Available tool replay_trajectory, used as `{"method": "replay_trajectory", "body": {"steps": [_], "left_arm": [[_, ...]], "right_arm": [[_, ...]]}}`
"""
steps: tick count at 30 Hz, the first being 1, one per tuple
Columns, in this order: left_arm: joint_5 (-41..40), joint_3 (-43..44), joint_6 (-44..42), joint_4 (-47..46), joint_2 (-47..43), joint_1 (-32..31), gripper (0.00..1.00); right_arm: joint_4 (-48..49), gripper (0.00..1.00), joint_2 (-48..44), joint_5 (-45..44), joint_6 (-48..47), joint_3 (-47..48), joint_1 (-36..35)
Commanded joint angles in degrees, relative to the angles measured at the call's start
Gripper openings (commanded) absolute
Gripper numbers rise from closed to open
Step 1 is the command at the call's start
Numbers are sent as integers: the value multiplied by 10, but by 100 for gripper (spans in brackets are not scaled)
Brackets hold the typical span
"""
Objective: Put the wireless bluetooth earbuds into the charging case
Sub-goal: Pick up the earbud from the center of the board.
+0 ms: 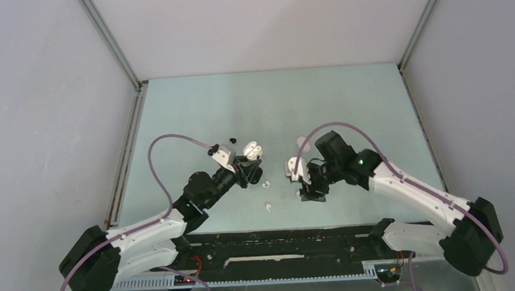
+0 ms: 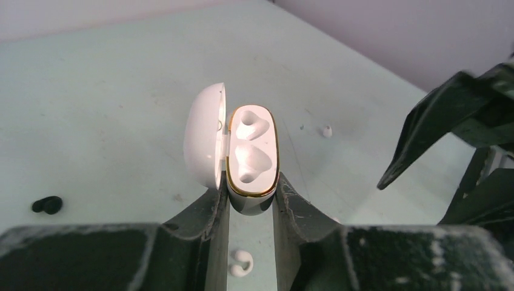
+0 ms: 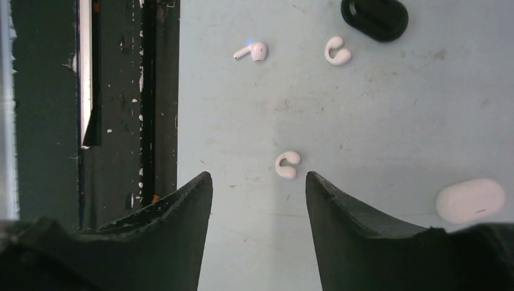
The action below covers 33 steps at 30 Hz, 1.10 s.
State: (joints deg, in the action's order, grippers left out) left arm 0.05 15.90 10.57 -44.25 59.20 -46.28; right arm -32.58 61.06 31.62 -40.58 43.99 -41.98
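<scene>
Left gripper (image 2: 251,185) pinches the open white case (image 2: 253,159) by its lower body, one finger on each side. The lid (image 2: 205,143) is swung off to frame left. Both sockets are bare and face the camera. A white earbud (image 2: 241,264) lies on the table below the held case, seen in the gap between the fingers. A black earbud (image 2: 47,205) lies at lower left, well apart. A small white bud (image 2: 327,131) lies right of the case.

Right gripper (image 3: 259,179) has its jaws spread wide, holding nothing. A hooked white earbud (image 3: 287,164) lies on the table (image 3: 394,121) just past the fingertips, in line with the gap. It is a bit nearer the frame-right finger and touches neither. Higher in the frame are a stemmed earbud (image 3: 253,51) and a second hooked earbud (image 3: 337,51), apart from each other. A black case (image 3: 374,18) sits at the top edge near the second one. A closed white case (image 3: 470,200) sits well to the right of the frame-right finger. A dark rail (image 3: 91,91) runs down frame left, close to that side's finger. Bare table lies ahead.
</scene>
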Motion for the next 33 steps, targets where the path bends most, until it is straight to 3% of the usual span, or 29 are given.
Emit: {"method": "replay_trajectory", "body": {"steps": [1, 5, 9, 13, 19, 25, 33], "left_arm": [[-38, 7, 38, 44, -68, 14, 0], [-41, 22, 62, 103, -103, 24, 0], [-27, 33, 87, 134, -121, 45, 0], [-5, 46, 111, 152, -145, 60, 0], [-5, 68, 104, 178, -190, 61, 0], [-10, 90, 84, 212, -214, 60, 0], [-17, 86, 89, 216, -230, 60, 0]], "right_arm": [[-125, 60, 86, 64, -39, 128, 53], [-197, 60, 168, 118, -55, 231, 131], [-208, 56, 204, 170, -155, 223, 139], [-119, 53, 241, 195, -156, 196, 108], [-8, 51, 286, 143, -196, 172, 33], [7, 50, 337, 102, -256, 170, -4], [31, 49, 406, 76, -267, 170, -50]]}}
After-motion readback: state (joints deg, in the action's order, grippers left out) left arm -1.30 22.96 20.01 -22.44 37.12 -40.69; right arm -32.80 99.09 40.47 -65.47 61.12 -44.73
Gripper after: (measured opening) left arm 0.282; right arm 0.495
